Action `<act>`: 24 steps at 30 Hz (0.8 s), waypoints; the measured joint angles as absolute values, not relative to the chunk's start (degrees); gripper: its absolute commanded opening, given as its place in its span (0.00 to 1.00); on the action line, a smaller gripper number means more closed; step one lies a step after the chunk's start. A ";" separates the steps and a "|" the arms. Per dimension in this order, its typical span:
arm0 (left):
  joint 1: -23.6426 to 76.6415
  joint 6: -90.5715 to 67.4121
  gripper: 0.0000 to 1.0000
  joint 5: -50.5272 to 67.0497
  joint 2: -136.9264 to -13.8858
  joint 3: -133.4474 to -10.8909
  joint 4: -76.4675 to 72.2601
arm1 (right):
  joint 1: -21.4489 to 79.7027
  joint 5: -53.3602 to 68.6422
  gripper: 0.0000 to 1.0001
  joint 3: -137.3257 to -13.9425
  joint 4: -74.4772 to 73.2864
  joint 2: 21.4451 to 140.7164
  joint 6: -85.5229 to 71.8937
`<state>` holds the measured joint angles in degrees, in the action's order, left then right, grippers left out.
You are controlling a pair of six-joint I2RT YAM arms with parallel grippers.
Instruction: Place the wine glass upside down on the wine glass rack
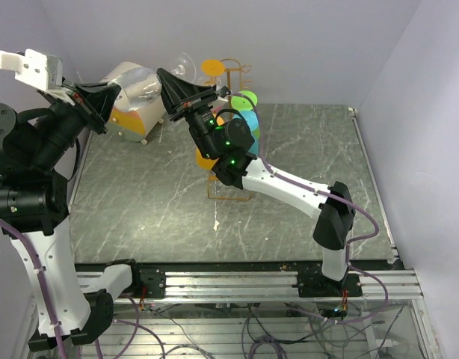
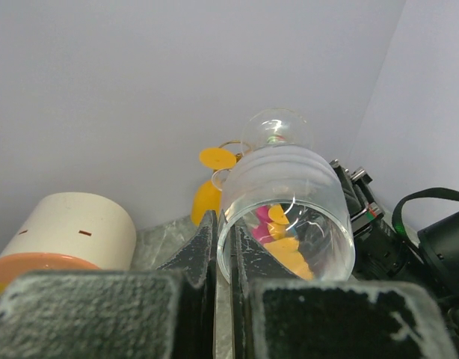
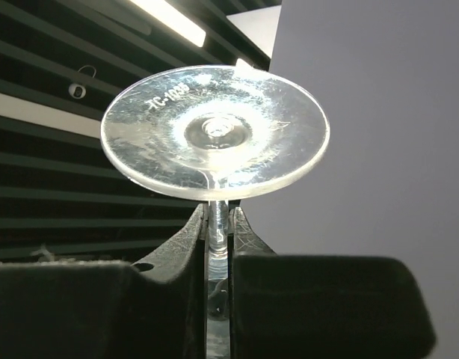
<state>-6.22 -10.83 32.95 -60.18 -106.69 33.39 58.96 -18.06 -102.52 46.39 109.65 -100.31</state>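
This is a robotics lab test cell rather than a home or shop. Plain pale panels box in a dark marble-patterned tabletop, standing behind and to either side of the right tool. Well below that tool, along the near edge, an aluminium rail carries the bolted arm bases, and loose purple and black cables trail under it. Above the right tool, its wrist view shows a dark slatted ceiling with a strip light
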 measured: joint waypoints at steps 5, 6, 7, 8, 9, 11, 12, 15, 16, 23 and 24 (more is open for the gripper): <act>-6.98 -12.10 0.07 34.00 -59.75 -106.00 32.25 | 59.02 -18.48 0.00 -102.52 46.89 109.67 -100.12; -7.09 -12.32 0.07 34.37 -59.72 -106.00 32.03 | 59.07 -18.68 0.00 -102.52 47.11 109.67 -99.96; -7.11 -12.47 0.07 34.63 -59.72 -106.00 31.92 | 59.05 -18.76 0.00 -102.52 47.27 109.67 -99.83; -7.20 -12.56 0.07 34.94 -59.68 -106.00 31.73 | 59.05 -18.87 0.00 -102.52 47.40 109.67 -99.59; -7.42 -12.73 0.09 35.33 -59.66 -106.00 31.53 | 59.07 -18.94 0.00 -102.52 47.55 109.67 -99.39; -7.60 -13.19 0.19 36.05 -59.68 -106.00 31.27 | 59.05 -19.11 0.00 -102.52 47.77 109.67 -98.94; -7.75 -13.52 0.25 36.47 -59.77 -106.00 31.11 | 59.05 -19.16 0.00 -102.54 47.79 109.67 -98.61; -8.16 -14.17 0.48 38.13 -60.03 -106.61 31.18 | 59.07 -19.33 0.00 -103.68 47.11 109.67 -96.49; -8.21 -14.26 0.54 38.96 -60.14 -107.20 31.40 | 59.07 -19.38 0.00 -104.75 46.26 109.67 -95.02; -8.23 -11.90 0.72 41.67 -59.33 -111.66 33.82 | 59.27 -20.18 0.00 -108.86 43.70 108.22 -86.98; -8.23 -11.38 0.74 41.78 -58.85 -111.90 34.39 | 59.22 -20.56 0.00 -108.86 43.33 107.66 -85.91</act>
<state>-8.23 -11.38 41.78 -58.85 -111.90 34.39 59.22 -20.56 -108.86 43.33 107.66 -85.91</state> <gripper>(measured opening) 0.702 0.057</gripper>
